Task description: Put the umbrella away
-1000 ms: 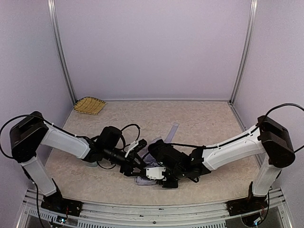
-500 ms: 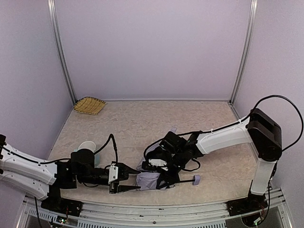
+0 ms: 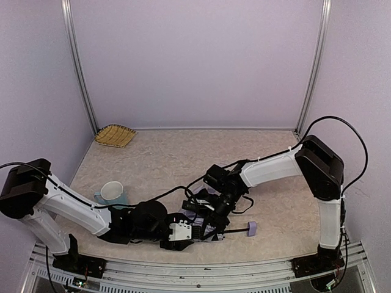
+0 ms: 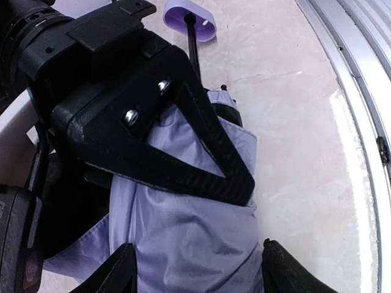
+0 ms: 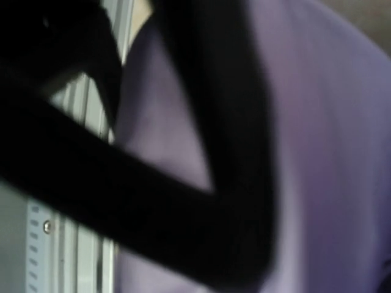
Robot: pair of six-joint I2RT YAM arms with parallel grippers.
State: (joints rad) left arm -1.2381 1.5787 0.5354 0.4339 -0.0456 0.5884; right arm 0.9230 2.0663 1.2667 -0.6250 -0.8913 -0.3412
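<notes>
The umbrella (image 3: 206, 234) lies folded near the table's front edge, its pale lavender fabric (image 4: 195, 244) bunched up. Its thin black shaft (image 4: 193, 47) leads to the small lavender handle (image 3: 252, 229) on the right, which the left wrist view shows at the top (image 4: 189, 18). My left gripper (image 4: 198, 268) comes in low from the left (image 3: 185, 233); its jaws stand open with the fabric bundle filling the gap between them. My right gripper (image 3: 215, 215) reaches down from the right, and one of its black fingers (image 4: 201, 146) presses across the fabric. The right wrist view is blurred: a dark finger (image 5: 232, 152) against lavender cloth (image 5: 330, 152).
A pale blue mug (image 3: 112, 191) stands at the left, just behind my left arm. A woven straw basket (image 3: 115, 135) sits in the far left corner. The metal front rail (image 4: 360, 91) runs close beside the umbrella.
My left gripper has slid right along the front edge and now straddles the fabric. My right arm has folded back while its gripper stayed on the umbrella. The bundle has barely shifted.
</notes>
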